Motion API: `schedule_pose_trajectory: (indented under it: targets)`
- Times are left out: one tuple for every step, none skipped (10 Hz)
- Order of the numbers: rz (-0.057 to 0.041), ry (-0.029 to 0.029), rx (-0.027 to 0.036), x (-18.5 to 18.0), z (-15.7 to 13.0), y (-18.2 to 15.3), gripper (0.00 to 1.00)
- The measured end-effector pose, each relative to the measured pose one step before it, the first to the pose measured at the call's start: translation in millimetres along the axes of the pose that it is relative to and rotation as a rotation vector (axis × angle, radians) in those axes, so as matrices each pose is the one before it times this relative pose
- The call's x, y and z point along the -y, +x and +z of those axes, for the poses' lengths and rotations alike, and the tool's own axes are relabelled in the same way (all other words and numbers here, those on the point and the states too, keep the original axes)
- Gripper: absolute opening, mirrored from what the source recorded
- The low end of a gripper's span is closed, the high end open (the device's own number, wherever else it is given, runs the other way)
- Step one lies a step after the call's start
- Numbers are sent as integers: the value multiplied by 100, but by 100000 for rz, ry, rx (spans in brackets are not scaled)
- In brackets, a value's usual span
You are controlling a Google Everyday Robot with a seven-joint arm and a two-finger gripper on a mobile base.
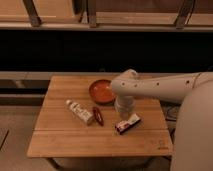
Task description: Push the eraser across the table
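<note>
Counter: small square wooden plank top, seen from above and in front. Arm comes in from the right, white, reaching across the right half of the counter. Gripper points down just right of centre, its lower end right above the eraser. Jaws: cannot tell whether apart or together, the wrist hides them. Also cannot tell whether the gripper touches the eraser or only hovers over it.

Eraser: dark flat block, white band, red edge. Lies flat on the counter, right of centre, toward the front, angled with its right end farther back. Directly below and in front of the gripper.

Bowl: orange-red, shallow, upright on the back centre of the counter, partly covered on its right side by the arm. Inside looks bare, nothing seen in it, though the right part is hidden.

Slim red oblong: lies flat left of the eraser, near it but apart. Just left of that, a light bottle with a white cap, lying diagonally, near the red oblong; cannot tell if they touch.

Bowl sits behind all three items, apart from them. Front strip and left edge of the counter carry nothing. Dark wall and a shelf rail behind the counter.
</note>
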Motion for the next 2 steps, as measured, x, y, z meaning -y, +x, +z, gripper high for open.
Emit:
schedule_pose_trajectory:
  targets:
    - [-81, 193, 989, -54, -341, -311, 0]
    - [327, 145, -116, 236, 62, 64, 1]
